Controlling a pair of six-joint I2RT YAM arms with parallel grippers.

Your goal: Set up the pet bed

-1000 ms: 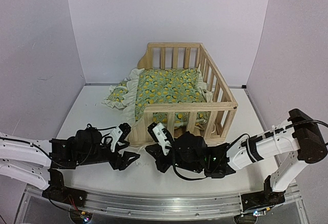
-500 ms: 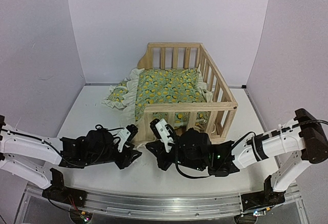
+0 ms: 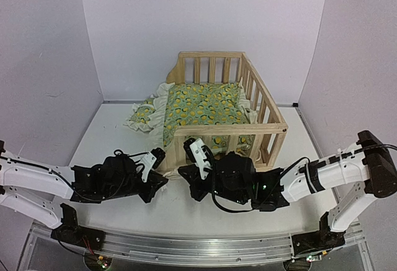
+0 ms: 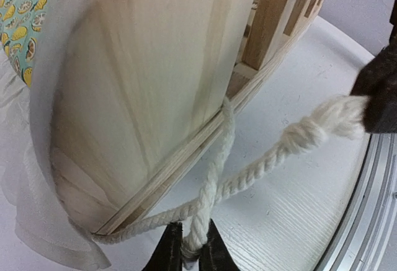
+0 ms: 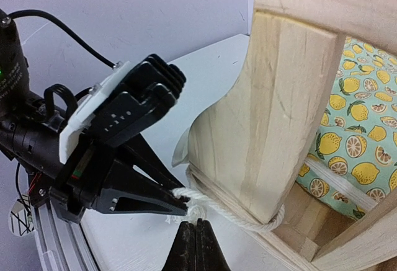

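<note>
The pet bed (image 3: 263, 124) stands in the middle of the table (image 3: 111, 136), its low side to the left, with the lemon-print cushion (image 3: 205, 103) inside it and the small pillow (image 3: 144, 115) lying outside, touching the cushion's ruffle. Both arms are stretched low and nearly flat over the table and meet at the bed's near corner post (image 5: 279, 116). The left gripper (image 4: 191, 251) has its fingers pressed on a white rope (image 4: 248, 173). From these fingers the rope goes forward around the foot of the post, and a knotted branch rises to the right of the fingers, off the table. The right gripper (image 5: 195, 234) has its fingers pressed together too, and the rope's thick end goes into them. The post is just ahead of these fingers and a little to their right, and the left gripper's tips are close on their left. Behind both pairs of fingers there is bare table up to the metal rail (image 4: 372, 209) at the near edge. To the left of the left fingers the table is open up to the wall (image 3: 49, 66).
</note>
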